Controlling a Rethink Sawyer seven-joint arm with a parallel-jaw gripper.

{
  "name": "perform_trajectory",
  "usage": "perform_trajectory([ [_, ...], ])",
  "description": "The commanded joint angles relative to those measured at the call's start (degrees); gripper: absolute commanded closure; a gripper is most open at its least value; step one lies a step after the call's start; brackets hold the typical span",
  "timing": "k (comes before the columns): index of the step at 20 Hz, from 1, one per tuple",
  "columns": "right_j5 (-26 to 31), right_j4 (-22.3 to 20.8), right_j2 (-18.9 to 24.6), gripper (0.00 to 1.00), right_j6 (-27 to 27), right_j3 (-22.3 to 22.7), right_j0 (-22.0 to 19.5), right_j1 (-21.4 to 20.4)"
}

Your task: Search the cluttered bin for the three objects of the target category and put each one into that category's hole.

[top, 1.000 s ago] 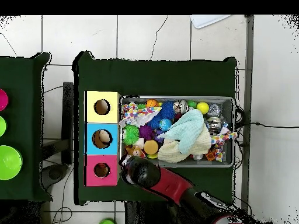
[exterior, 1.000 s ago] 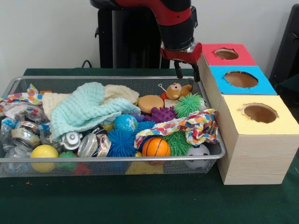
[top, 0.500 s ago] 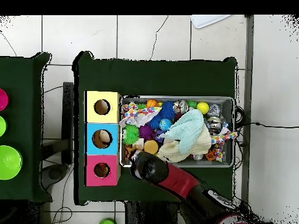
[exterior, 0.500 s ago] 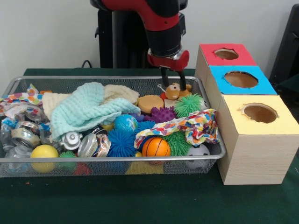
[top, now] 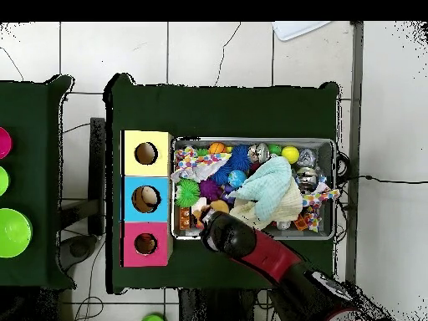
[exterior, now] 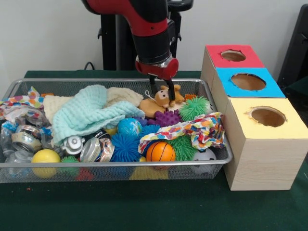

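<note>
The silver wire-mesh bin (exterior: 115, 164) is full of toys and cloths; it also shows in the overhead view (top: 335, 194). My gripper (exterior: 161, 92) hangs over the bin's far right part and is open at a small tan-orange plush animal (exterior: 167, 96), lying on the other toys. The red-topped hole (exterior: 233, 55) is at the far end of the wooden box, right of the gripper; it also shows in the overhead view (top: 145, 244). In the overhead view the arm (top: 230, 238) covers the gripper. No yellow duck or striped tiger shows.
The blue-topped hole (exterior: 248, 81) and the yellow-topped hole (exterior: 267, 116) follow toward the front. In the bin lie a mint cloth (exterior: 86, 113), a cream knit cloth (exterior: 124, 95), spiky balls (exterior: 194, 107), crushed cans (exterior: 26, 137) and a patterned cloth (exterior: 192, 129).
My gripper came from beside the red-topped box down into the bin, stayed open and shifted the tan plush animal to the left.
</note>
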Motion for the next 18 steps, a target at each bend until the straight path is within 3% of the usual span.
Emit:
perform_trajectory([
  [1, 1.2, -1.5, 1.0, 0.0, 3.0, -8.9, -2.2, 3.3],
  [2, 0.7, -2.0, 1.4, 0.0, 2.9, -8.9, -2.4, 3.4],
  [3, 1.2, -1.9, 1.7, 1.0, 3.7, -8.7, -2.6, 3.6],
  [10, 1.7, -2.1, 2.7, 1.0, 4.4, -7.7, -2.6, 2.8],
  [18, 12.9, 0.7, 2.8, 1.0, 5.8, -5.0, -1.6, -5.0],
])
